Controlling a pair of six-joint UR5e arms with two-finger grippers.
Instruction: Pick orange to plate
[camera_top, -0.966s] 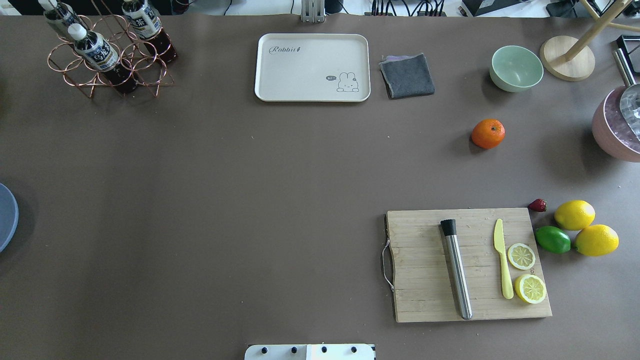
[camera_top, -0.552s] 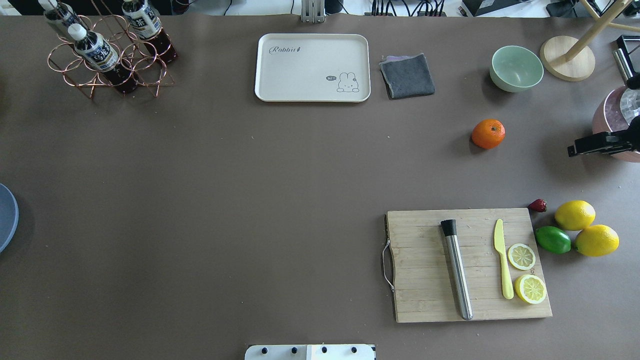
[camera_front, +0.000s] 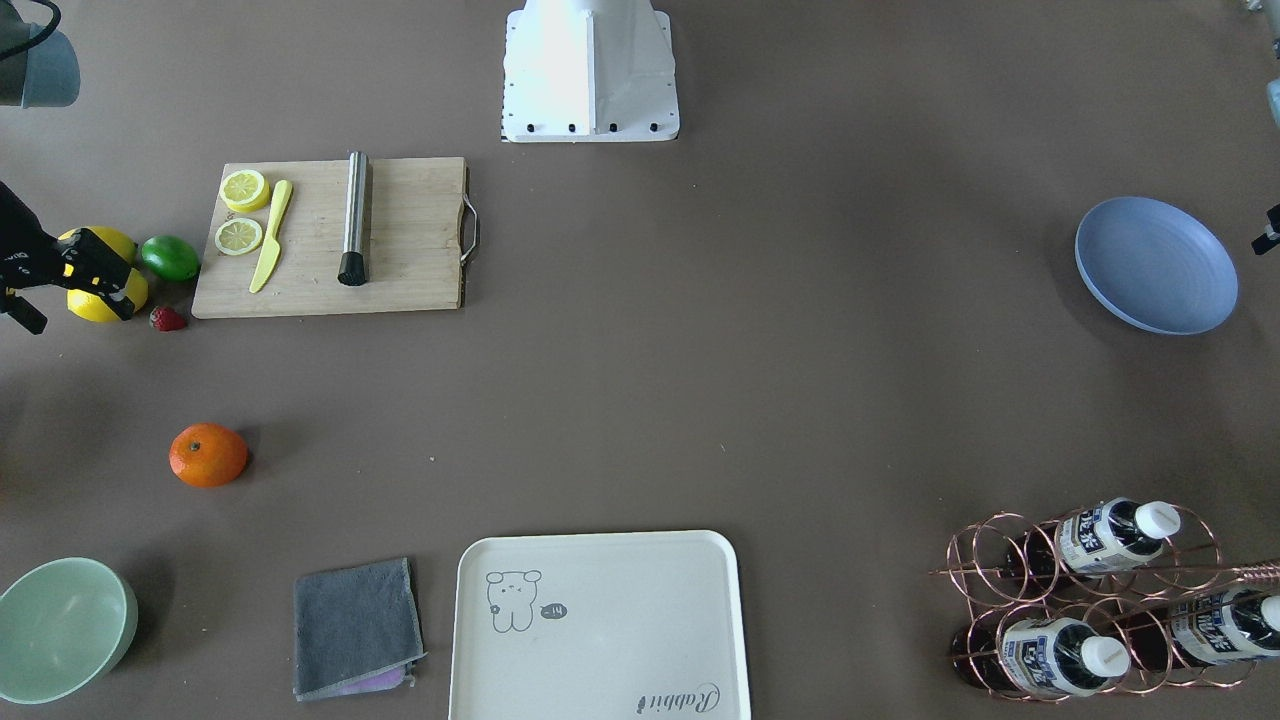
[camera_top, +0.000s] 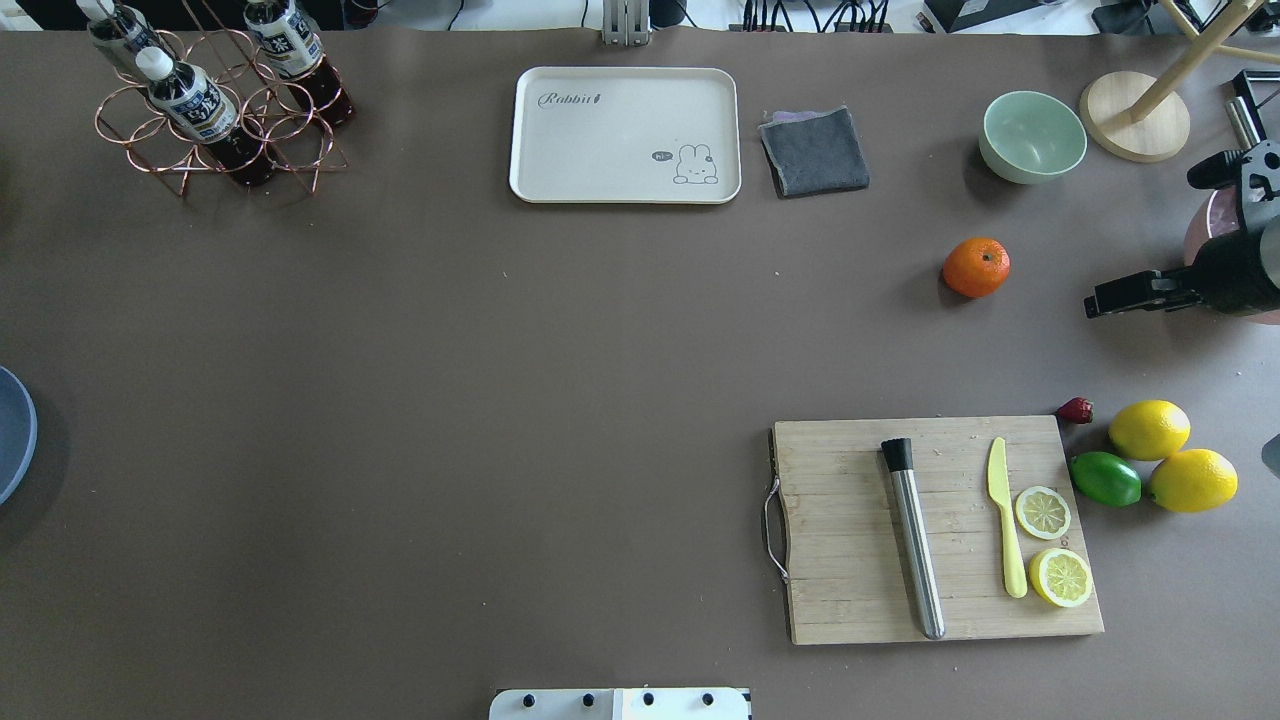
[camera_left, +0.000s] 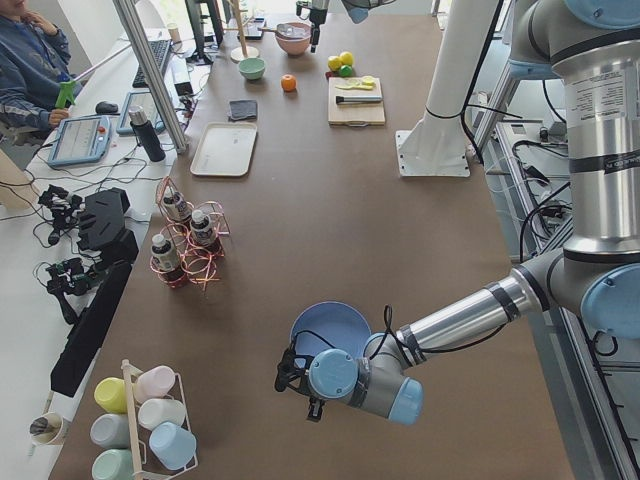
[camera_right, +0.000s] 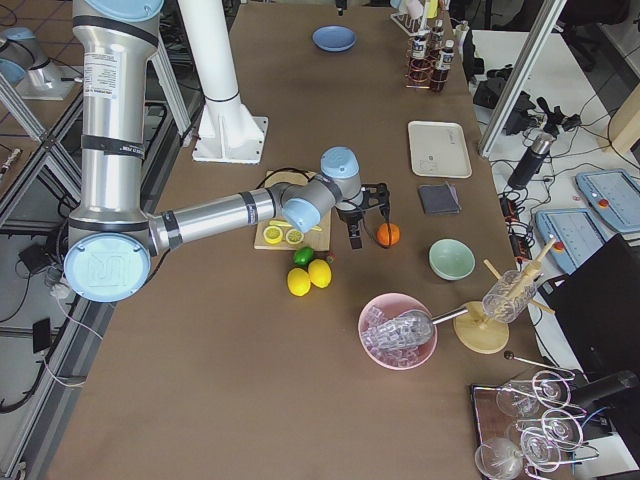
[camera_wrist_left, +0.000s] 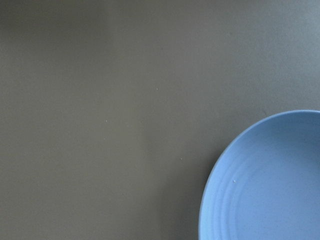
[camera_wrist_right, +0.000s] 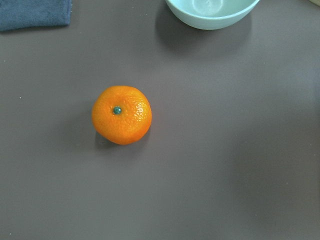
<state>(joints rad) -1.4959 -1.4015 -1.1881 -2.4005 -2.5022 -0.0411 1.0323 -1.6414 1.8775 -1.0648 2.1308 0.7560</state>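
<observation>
The orange (camera_top: 976, 267) lies alone on the brown table, right of centre, and shows near the middle of the right wrist view (camera_wrist_right: 121, 114). My right gripper (camera_top: 1148, 243) hangs open to the right of it, apart from it, with nothing between its fingers. The blue plate (camera_front: 1156, 265) sits far away at the table's left end. Only its rim (camera_top: 12, 430) shows in the overhead view, and part of it (camera_wrist_left: 270, 185) in the left wrist view. My left gripper (camera_left: 300, 383) hovers beside the plate; it is open.
Near the orange stand a mint bowl (camera_top: 1032, 135), a grey cloth (camera_top: 814, 151) and a pink bowl (camera_right: 398, 329) holding ice and a clear scoop. A cutting board (camera_top: 850, 530) with muddler, knife and lemon slices lies nearer, beside lemons (camera_top: 1192, 480), a lime (camera_top: 1105, 479) and a strawberry (camera_top: 1075, 410). Cream tray (camera_top: 625, 135) and bottle rack (camera_top: 215, 110) stand at the back.
My right gripper has come in from the right edge of the overhead view and moved left toward the orange. The orange and plate have not moved.
</observation>
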